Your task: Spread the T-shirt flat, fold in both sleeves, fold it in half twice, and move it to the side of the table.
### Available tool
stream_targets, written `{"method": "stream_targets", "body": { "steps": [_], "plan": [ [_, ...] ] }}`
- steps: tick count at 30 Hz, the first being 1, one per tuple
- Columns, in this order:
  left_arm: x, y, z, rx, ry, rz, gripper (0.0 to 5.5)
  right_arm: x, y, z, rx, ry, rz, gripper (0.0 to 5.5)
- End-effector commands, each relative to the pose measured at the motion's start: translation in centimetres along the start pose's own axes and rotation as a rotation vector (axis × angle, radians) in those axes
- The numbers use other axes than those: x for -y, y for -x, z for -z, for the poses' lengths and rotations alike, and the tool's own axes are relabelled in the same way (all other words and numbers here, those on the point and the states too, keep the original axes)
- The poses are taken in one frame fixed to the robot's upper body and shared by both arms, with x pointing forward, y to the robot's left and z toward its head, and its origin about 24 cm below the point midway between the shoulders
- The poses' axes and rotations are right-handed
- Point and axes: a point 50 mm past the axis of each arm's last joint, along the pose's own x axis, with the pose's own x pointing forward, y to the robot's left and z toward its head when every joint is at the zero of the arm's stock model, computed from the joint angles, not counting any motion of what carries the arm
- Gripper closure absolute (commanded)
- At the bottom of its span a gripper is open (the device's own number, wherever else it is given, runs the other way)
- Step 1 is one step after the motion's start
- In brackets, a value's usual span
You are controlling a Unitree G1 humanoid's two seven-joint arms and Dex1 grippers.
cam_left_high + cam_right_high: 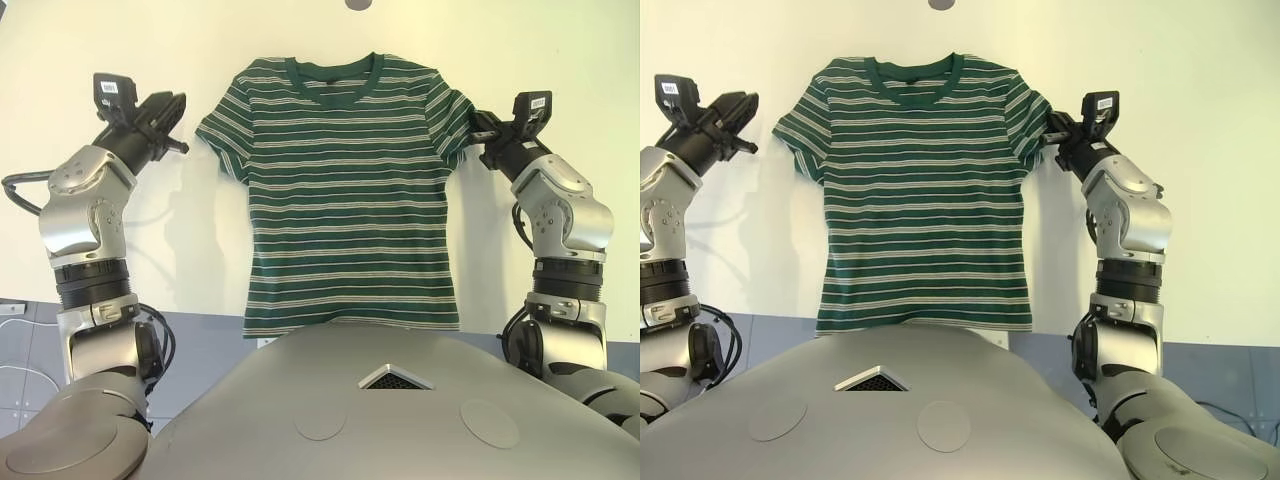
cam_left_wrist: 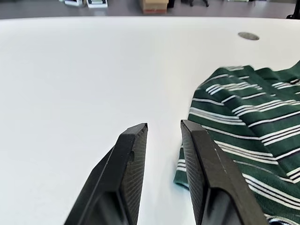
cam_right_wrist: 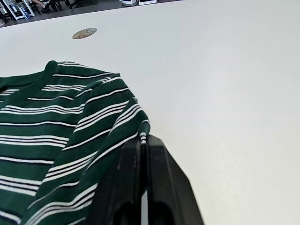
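A green, white-striped T-shirt point(image 1: 345, 200) lies spread flat on a white desk point(image 1: 560, 60), collar farthest from the robot. The right gripper point(image 1: 478, 127) pinches the right sleeve point(image 1: 455, 118) edge between its fingers. The left gripper point(image 2: 164, 129), fingers spread, hovers just beside the left sleeve point(image 1: 220, 140).

We see both arms in rounded silver-grey shells. The left arm point(image 1: 88, 215) and the right arm point(image 1: 565, 215) are each banded by a ribbed black collar point(image 1: 92, 280). Black cables point(image 1: 165, 340) loop beside the lower segments. The wrists are black, and each is topped by a black block with a white label point(image 1: 117, 88). The left gripper point(image 2: 164, 125) and the right gripper point(image 3: 143, 138) have flat matt-black fingers point(image 2: 133, 164), finely ribbed on the inner faces.
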Motion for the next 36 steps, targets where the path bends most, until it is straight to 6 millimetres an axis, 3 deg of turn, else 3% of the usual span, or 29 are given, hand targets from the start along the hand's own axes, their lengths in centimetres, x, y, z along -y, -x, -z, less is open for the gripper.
{"method": "stream_targets", "body": {
  "steps": [1,4,11,17,19,22,26,28,30,33,36],
  "plan": [
    [0.5,-0.1,1.5,-0.072,0.099,0.047,3.93,-0.3,-0.2,-1.2,0.028,0.042,-0.018,5.5],
    [1.0,-0.4,2.5,-0.117,0.125,0.068,4.06,-0.4,-0.3,-1.1,0.022,0.047,-0.02,5.5],
    [0.5,-0.5,3.8,-0.152,0.105,0.032,5.32,-0.5,-0.4,-1.1,0.02,0.058,-0.032,5.5],
    [2.6,-0.9,0.2,0.05,0.063,0.166,5.48,-1.2,0.2,-1.9,0.05,0.097,-0.064,5.5],
    [4.3,-1.2,-1.2,0.088,0.034,0.235,5.48,-1.7,0.6,-2.5,0.055,0.148,-0.058,5.5],
    [5.9,-1.4,-1.6,0.088,-0.002,0.3,5.48,-2.3,0.8,-3.1,0.055,0.218,-0.057,5.5],
    [9.5,-3.2,-1.0,0.023,-0.097,0.462,5.48,-5.7,0.3,-4.6,0.049,0.412,-0.131,5.5],
    [10.3,-3.7,-1.1,0.017,-0.109,0.495,5.48,-6.4,0.1,-4.7,0.037,0.46,-0.145,5.5],
    [11.6,-5.8,-1.8,0.025,-0.114,0.49,5.48,-8.7,-1.0,-4.6,0.03,0.497,-0.199,5.5],
    [12.2,-7.9,-2.7,0.035,-0.057,0.44,5.48,-10.3,-2.5,-4.3,0.013,0.54,-0.211,5.5],
    [12.3,-7.9,-2.7,0.042,-0.032,0.464,4.94,-11.0,-3.2,-3.6,-0.025,0.545,-0.248,5.5]
  ]
}}
